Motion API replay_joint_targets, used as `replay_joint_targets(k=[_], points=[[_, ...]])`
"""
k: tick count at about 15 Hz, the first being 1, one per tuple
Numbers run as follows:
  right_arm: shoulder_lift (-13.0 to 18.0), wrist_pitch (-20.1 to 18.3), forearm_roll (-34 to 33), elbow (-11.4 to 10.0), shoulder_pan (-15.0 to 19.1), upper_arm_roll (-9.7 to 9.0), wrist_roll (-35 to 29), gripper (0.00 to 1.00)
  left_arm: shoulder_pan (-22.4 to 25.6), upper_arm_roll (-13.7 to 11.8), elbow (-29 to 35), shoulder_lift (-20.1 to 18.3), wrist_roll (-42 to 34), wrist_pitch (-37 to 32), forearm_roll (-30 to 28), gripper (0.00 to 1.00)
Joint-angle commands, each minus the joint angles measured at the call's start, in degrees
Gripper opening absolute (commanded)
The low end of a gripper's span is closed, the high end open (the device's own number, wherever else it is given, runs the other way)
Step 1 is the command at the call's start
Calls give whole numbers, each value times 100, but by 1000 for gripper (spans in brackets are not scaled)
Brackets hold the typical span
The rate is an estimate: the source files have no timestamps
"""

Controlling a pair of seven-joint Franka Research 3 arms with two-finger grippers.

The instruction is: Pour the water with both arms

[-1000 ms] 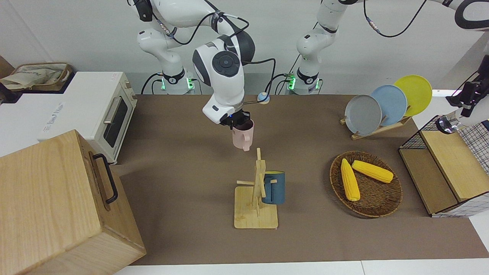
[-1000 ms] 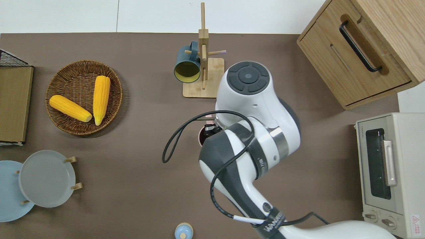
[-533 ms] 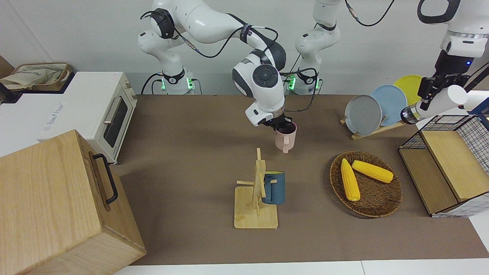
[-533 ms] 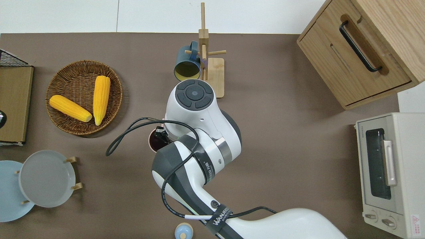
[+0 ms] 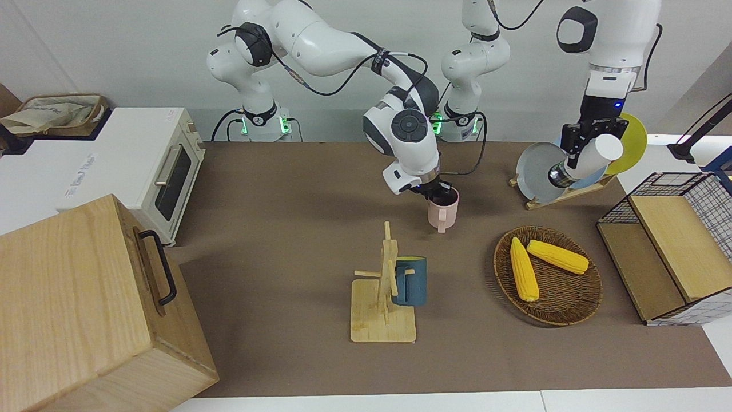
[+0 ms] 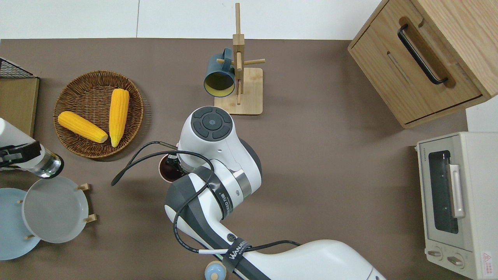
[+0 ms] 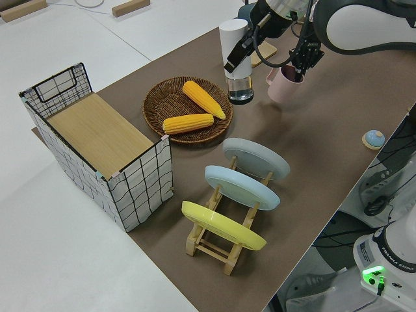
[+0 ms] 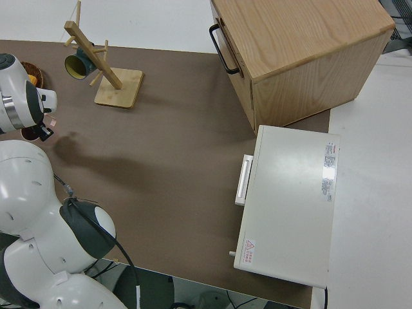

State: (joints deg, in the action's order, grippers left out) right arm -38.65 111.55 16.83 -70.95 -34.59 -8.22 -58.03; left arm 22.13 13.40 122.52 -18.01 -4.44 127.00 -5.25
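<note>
My right gripper (image 5: 440,193) is shut on the rim of a pink mug (image 5: 443,213), which stands upright near the middle of the table, at or just above its surface. The overhead view shows the mug's dark inside (image 6: 167,173) beside the arm's wrist. My left gripper (image 5: 579,138) is shut on a white bottle (image 5: 586,159) with a clear lower end. It hangs tilted in the air over the table between the basket and the grey plate (image 6: 54,208). The bottle (image 7: 235,62) and the mug (image 7: 281,84) stand apart.
A wooden mug tree (image 5: 384,286) with a blue mug (image 5: 410,281) stands farther from the robots than the pink mug. A wicker basket (image 5: 572,312) holds two corn cobs. A plate rack (image 5: 563,197), a wire crate (image 5: 669,246), a wooden cabinet (image 5: 86,309) and a toaster oven (image 5: 160,166) line the table's ends.
The right arm has carried the pink mug toward the left arm's end of the table. The left arm has swung in with the bottle from the table's end to over the plates.
</note>
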Motion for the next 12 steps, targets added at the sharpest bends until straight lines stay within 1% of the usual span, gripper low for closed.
replay_joint_targets(k=[1,2,3,4,5,6,7,8,9,10,12], points=[[-161,183,101,64,-66,22,-104,0,-392,-57,475,-440,40,229,-229,0],[-169,192,66,46,-75,23,-95,0,-524,-57,527,-449,-4,194,-474,0],[-196,288,48,-50,-75,23,-77,0,-638,-57,562,-457,-74,159,-668,0],[-205,463,40,-181,-31,23,-25,10,-744,-57,624,-475,-110,150,-809,0],[-240,673,39,-278,-22,23,-7,85,-849,-83,711,-493,-249,150,-932,0],[-266,771,31,-279,-57,23,-7,131,-894,-83,791,-484,-451,150,-1099,0],[-301,781,31,-279,-66,23,-7,194,-903,-83,809,-484,-627,150,-1249,0],[-301,781,31,-279,-66,23,-7,406,-895,-92,870,-484,-863,150,-1407,0],[-301,781,22,-279,-75,31,-7,729,-894,-101,905,-484,-1022,150,-1565,0],[-293,781,22,-262,-75,40,-16,989,-886,-118,949,-493,-1128,150,-1627,0],[-223,685,22,-209,-57,58,-77,992,-894,-118,958,-493,-1156,150,-1645,0]])
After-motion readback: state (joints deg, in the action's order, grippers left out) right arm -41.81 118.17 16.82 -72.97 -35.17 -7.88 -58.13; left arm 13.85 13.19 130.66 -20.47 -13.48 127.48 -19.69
